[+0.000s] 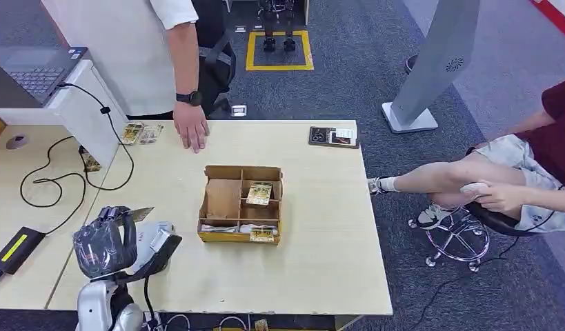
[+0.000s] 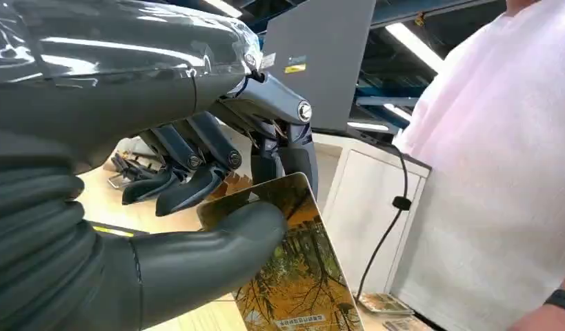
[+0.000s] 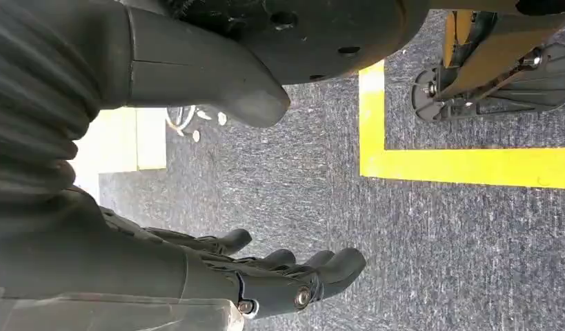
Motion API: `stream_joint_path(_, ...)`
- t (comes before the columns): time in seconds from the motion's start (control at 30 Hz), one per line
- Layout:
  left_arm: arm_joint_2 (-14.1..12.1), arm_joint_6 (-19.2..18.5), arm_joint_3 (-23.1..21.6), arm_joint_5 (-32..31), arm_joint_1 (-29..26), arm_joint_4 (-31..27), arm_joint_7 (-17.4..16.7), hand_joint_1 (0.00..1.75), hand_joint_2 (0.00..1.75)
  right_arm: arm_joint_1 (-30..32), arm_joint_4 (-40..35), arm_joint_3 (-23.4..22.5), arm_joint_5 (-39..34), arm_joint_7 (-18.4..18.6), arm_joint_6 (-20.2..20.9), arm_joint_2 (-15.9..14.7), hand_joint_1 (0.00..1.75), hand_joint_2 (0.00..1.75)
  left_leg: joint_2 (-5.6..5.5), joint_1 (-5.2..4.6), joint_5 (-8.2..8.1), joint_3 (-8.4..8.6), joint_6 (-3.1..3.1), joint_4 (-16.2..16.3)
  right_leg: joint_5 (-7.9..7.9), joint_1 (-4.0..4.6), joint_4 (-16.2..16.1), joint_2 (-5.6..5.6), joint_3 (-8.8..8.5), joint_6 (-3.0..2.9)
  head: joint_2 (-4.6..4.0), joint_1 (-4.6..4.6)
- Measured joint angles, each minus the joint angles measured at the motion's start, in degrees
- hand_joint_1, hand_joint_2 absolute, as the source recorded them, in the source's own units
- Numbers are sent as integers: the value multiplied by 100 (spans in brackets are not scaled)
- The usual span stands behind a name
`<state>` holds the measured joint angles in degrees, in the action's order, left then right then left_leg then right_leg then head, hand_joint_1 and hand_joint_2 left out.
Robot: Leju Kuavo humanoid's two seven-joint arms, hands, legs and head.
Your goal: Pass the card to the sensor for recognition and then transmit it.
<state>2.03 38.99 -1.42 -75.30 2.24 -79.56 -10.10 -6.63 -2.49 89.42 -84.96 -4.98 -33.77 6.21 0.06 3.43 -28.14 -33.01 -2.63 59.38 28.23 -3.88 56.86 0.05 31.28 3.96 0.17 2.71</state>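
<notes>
- Left hand (image 1: 105, 243) is raised over the table's (image 1: 321, 227) near left part and pinches a card (image 1: 137, 214) between thumb and fingers.
- Card shows close in the left wrist view (image 2: 300, 276): a yellow-orange tree picture with a white label at one end, thumb (image 2: 217, 248) pressed on its face, dark fingers (image 2: 196, 186) curled behind its edge.
- Sensor (image 1: 155, 241), a light grey unit on the table, lies just beside the left hand on its right; the card's tip sticks out above it, and contact cannot be told.
- Right hand (image 3: 265, 276) hangs over grey carpet (image 3: 321, 200) with yellow tape lines (image 3: 459, 165); it holds nothing, fingers loosely spread and thumb apart.
- Box (image 1: 241, 203) of cardboard with compartments sits mid-table, with cards in the right and near compartments.
- Person in a white shirt stands at the far edge, one hand (image 1: 191, 127) resting on the table.
- More cards (image 1: 141, 132) lie near that hand at the far left of the table.
- Second person (image 1: 514, 172) sits on a stool to the right.
</notes>
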Motion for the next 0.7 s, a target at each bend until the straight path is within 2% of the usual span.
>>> stream_joint_path(0.07,-24,-132,-28,-44,-3,33,-51,175,175,0,0,0,-15,-7,0,0,0,175,0,0,0,0,0,0,0,0,0,0,0,0,0,0)
stream_joint_path(0.3,-225,-1177,-348,-284,-2,282,-551,175,175,4,7,0,-103,-46,53,-2,0,175,0,0,0,1,0,0,0,0,0,0,1,0,0,0)
stream_joint_path(0.47,-354,-1865,-606,-184,173,356,-619,175,175,4,20,0,-107,-46,94,-2,0,175,-6,0,0,9,0,-1,0,0,0,-8,-14,0,0,0)
stream_joint_path(0.67,-437,-2079,-839,-127,253,435,-630,175,175,8,37,0,-107,-44,112,-2,0,175,-3,0,2,25,1,-1,-1,0,0,-3,-25,0,0,0)
stream_joint_path(0.7,-446,-2211,-881,-96,281,441,-658,175,175,7,41,0,-107,-42,120,-2,0,175,-4,0,4,28,3,-1,0,0,0,-5,-30,0,0,0)
